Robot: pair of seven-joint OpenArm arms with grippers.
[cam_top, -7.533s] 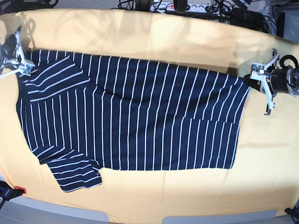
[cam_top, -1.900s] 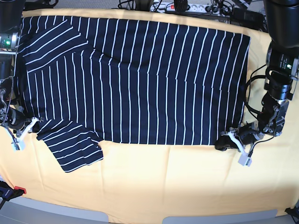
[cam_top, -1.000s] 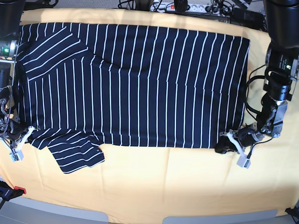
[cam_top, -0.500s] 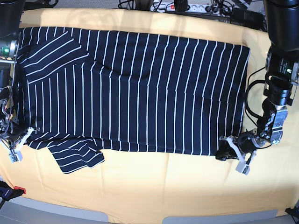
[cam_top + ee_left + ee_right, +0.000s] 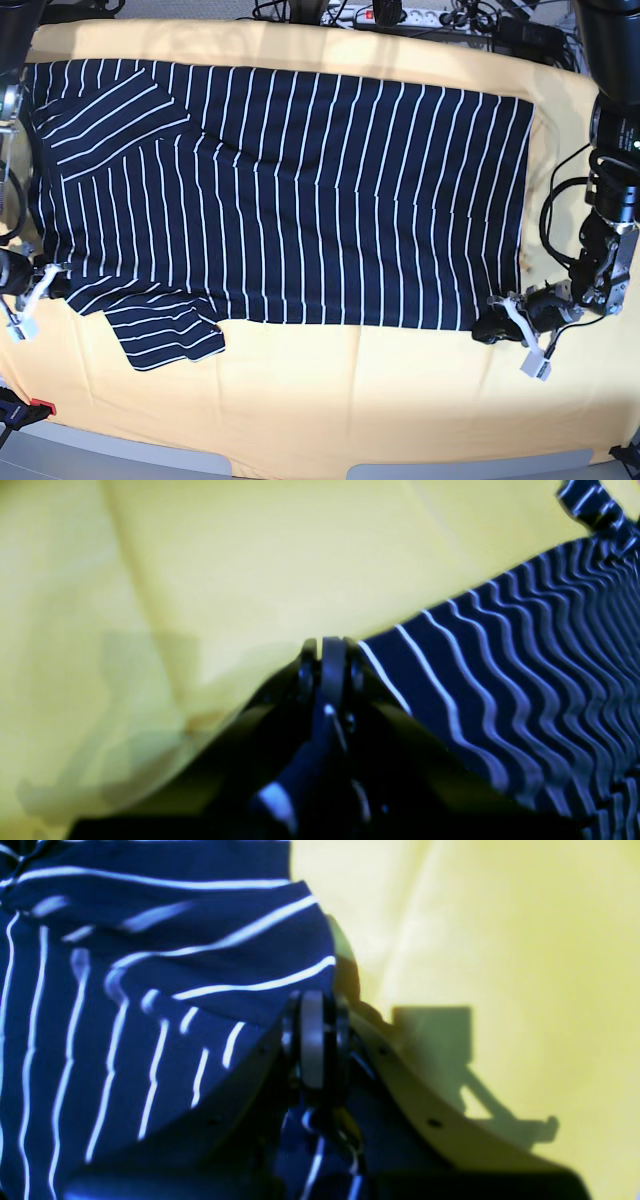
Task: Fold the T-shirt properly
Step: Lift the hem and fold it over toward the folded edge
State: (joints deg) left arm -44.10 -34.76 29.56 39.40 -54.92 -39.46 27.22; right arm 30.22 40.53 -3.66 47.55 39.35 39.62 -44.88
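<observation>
**Operator:** Holding both near corners from my seat. The T-shirt (image 5: 290,195) lies on the yellow-orange cloth (image 5: 400,400) with its near edge lifted by both grippers, sideways to the base camera, collar end toward the base view's left, hem toward its right. My left gripper (image 5: 497,327) sits at the hem's near corner. In its wrist view the jaws are pressed together with the striped edge running right into them, so I judge it clamped on the fabric.

**Spotter:** And the other side?

**Operator:** My right gripper (image 5: 42,283) is at the shoulder end, just above the near sleeve (image 5: 165,332), which sticks out toward me. The wrist view shows the jaws closed with bunched navy cloth at the tips, clamped on the shirt as far as I can tell.

**Spotter:** How will it handle?

**Operator:** Soft and light, I'd say. The stripes ripple near the left pinch, so it stretches and sags rather than holding a line. Thin cloth could slip from a shallow bite, and the cloth beneath might get caught up too.

**Spotter:** Where would you grip?

**Operator:** At the corners and seams, where hem stitching gives the pads something firmer. Mid-panel would just bunch.
</observation>
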